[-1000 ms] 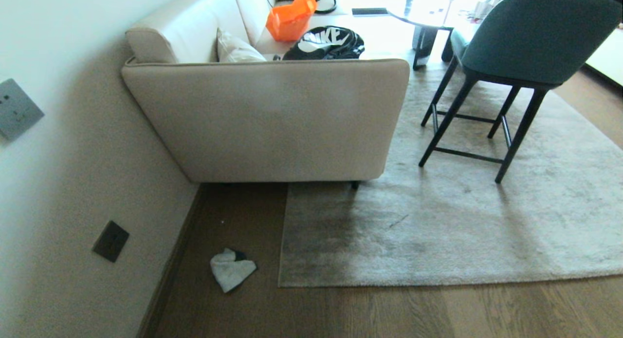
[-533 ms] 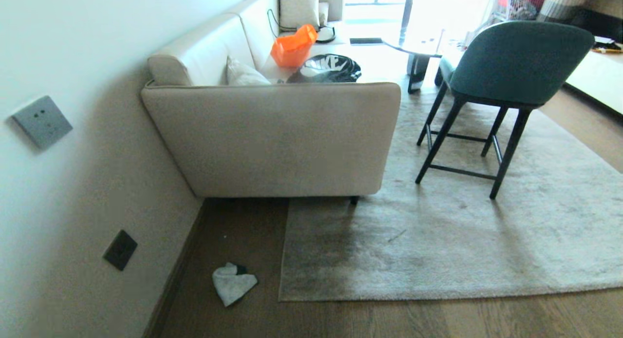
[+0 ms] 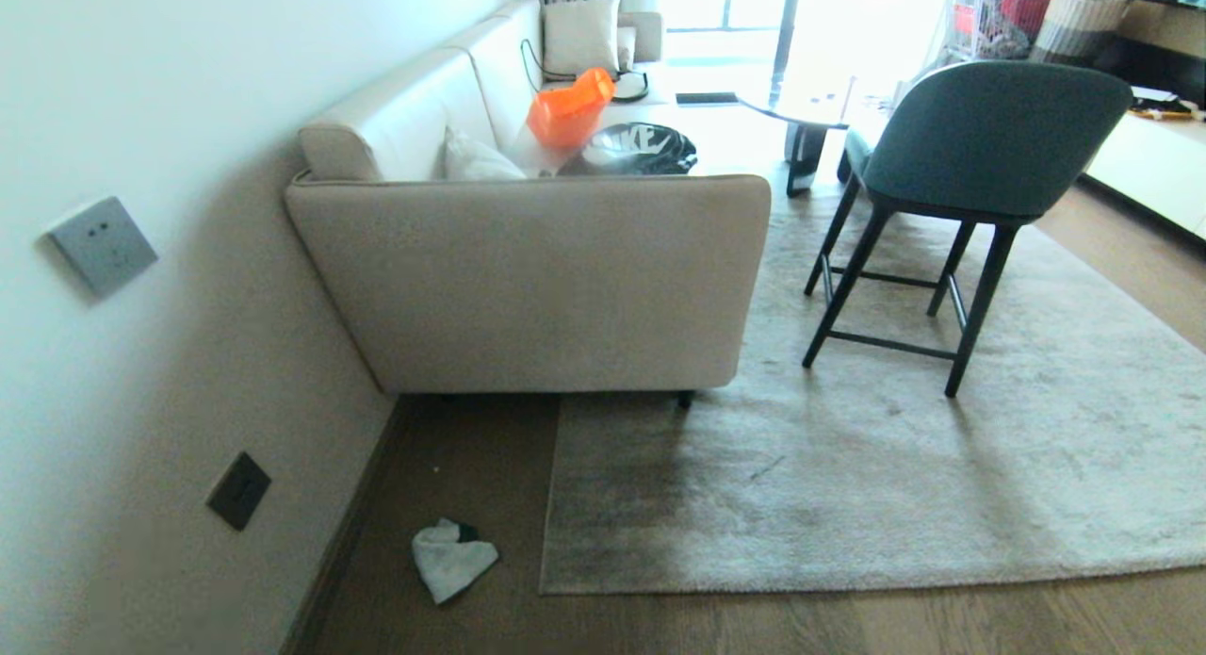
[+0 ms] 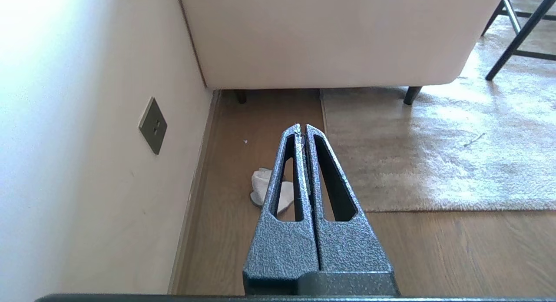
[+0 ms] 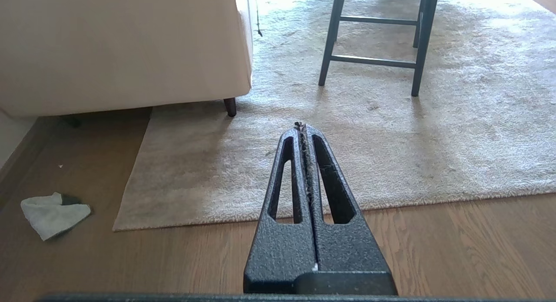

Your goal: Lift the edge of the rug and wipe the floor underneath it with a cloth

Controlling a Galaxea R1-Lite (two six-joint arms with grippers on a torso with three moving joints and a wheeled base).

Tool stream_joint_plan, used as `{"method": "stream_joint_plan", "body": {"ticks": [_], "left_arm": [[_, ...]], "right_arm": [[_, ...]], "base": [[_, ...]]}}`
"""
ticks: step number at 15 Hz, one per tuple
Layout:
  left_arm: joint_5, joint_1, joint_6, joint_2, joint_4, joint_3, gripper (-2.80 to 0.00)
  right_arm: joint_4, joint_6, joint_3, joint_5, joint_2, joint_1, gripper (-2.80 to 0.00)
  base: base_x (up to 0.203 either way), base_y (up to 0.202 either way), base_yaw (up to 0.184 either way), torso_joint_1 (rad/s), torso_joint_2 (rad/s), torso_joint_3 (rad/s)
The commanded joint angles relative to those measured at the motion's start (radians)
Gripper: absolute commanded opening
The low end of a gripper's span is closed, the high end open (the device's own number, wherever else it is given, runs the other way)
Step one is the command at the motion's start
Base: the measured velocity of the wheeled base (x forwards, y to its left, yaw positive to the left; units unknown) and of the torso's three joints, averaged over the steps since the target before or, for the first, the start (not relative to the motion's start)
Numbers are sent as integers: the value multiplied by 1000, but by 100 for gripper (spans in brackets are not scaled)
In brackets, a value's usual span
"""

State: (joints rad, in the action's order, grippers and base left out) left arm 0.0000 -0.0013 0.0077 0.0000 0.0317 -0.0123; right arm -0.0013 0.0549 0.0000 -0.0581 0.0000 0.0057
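Pincers: my left gripper (image 4: 302, 127) and right gripper (image 5: 300, 125) both closed, empty | small pale grey-green terry cloth (image 3: 450, 561) on brown wood-plank floor (image 3: 848, 622), nine o'clock of grey-beige plush rug edge (image 3: 548, 504), apart

I count one cloth (image 3: 451, 560) on the floor (image 3: 848, 627), near the rug edge (image 3: 556, 580) of the one rug (image 3: 942, 485) I can see. One sofa (image 3: 556, 278) stands against the wall, carrying two cushions, one orange bag (image 3: 568, 110) and one black bag (image 3: 641, 150). One green chair (image 3: 980, 165) stands on the rug. The wall holds two plates: both sockets. I have two end effectors, left end effector (image 4: 302, 129) and right end effector (image 5: 300, 127), each pressed closed.
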Motion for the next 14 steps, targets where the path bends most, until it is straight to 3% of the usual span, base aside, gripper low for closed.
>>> {"method": "stream_joint_plan", "body": {"ticks": [1,14], "left_arm": [[1,0,0,0,1,0,-280],[2,0,-2,0,1,0,-280]], "right_arm": [[0,0,0,0,0,0,-280],[0,0,0,0,2,0,-280]], "base": [[0,0,0,0,0,0],[0,0,0,2,0,21]]}}
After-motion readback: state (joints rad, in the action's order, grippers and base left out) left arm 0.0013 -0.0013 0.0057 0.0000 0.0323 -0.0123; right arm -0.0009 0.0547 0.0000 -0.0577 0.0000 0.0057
